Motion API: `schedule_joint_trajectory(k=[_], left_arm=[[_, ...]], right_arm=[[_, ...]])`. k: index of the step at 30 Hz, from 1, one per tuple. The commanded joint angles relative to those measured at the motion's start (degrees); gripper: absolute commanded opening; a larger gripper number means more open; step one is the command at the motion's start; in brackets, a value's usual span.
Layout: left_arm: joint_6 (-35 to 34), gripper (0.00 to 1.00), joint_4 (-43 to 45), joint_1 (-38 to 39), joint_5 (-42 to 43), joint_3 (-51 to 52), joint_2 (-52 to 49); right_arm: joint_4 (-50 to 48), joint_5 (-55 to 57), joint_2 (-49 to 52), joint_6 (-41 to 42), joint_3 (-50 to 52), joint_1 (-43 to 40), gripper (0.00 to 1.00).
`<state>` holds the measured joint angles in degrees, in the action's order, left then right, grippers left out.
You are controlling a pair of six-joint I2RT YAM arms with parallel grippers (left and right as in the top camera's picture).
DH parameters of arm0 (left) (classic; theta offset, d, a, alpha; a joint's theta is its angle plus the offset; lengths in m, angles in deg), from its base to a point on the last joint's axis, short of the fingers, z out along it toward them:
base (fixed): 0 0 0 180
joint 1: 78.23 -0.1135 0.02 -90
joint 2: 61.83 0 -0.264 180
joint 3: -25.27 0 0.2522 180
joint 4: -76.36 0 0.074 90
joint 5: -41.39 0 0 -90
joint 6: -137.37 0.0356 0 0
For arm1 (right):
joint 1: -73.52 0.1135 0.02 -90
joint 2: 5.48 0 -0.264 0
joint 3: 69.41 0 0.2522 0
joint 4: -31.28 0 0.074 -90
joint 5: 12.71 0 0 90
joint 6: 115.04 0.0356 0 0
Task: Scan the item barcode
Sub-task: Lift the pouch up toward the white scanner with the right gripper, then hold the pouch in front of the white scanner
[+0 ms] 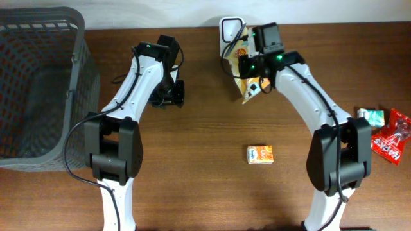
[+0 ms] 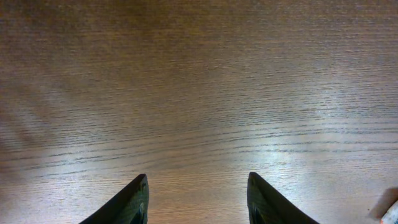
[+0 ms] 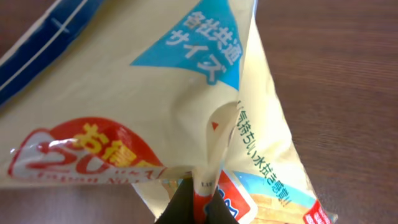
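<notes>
Counting one grey basket (image 1: 45,25) in the upper left, one white scanner (image 1: 230,29) at the top middle, one yellow pack of wet cleaning wipes, one small orange box (image 1: 260,154) in the lower middle, and at the right edge one red pack (image 1: 392,138) and one green pack (image 1: 370,115). Pinching the wipes pack's folded edge with the right hand (image 3: 196,208), fingers tight together on it, the pack sticking out past the fingertips, just below the scanner. Holding the left hand (image 2: 198,199) with fingers apart over the bare brown surface (image 1: 205,186), gripping nothing.
</notes>
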<state>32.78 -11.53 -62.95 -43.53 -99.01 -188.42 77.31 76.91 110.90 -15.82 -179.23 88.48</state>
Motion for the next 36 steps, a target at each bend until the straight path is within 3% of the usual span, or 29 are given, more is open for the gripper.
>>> schedule_joint_trajectory(k=[1, 4, 10, 22, 31, 36], left_arm=[[0.07, 0.49, -0.09, -0.07, -0.42, -0.31, 0.94], [0.07, 0.49, -0.11, -0.07, -0.42, -0.31, 0.94], [0.07, 0.49, -0.09, -0.07, -0.42, -0.31, 0.94], [0.04, 0.47, -0.09, -0.07, -0.42, -0.31, 0.94], [0.04, 0.47, -0.07, -0.07, -0.42, -0.31, 0.94], [0.04, 0.48, -0.09, -0.07, -0.39, -0.31, 0.94]], right_arm=[[-3.58, 16.11, -0.52, 11.45, -1.03, 2.19, 0.04], [-7.93, 23.3, -0.52, 15.5, -1.03, 4.15, 0.04], [-16.37, 30.67, -0.48, 15.56, -1.03, 6.84, 0.04], [-33.46, 26.05, 8.26, 15.54, -1.03, 6.84, 0.04], [-33.81, 27.12, 8.7, 15.47, -1.03, 6.73, 0.04], [-32.17, 33.03, 8.74, 14.58, -1.03, 6.73, 0.04]])
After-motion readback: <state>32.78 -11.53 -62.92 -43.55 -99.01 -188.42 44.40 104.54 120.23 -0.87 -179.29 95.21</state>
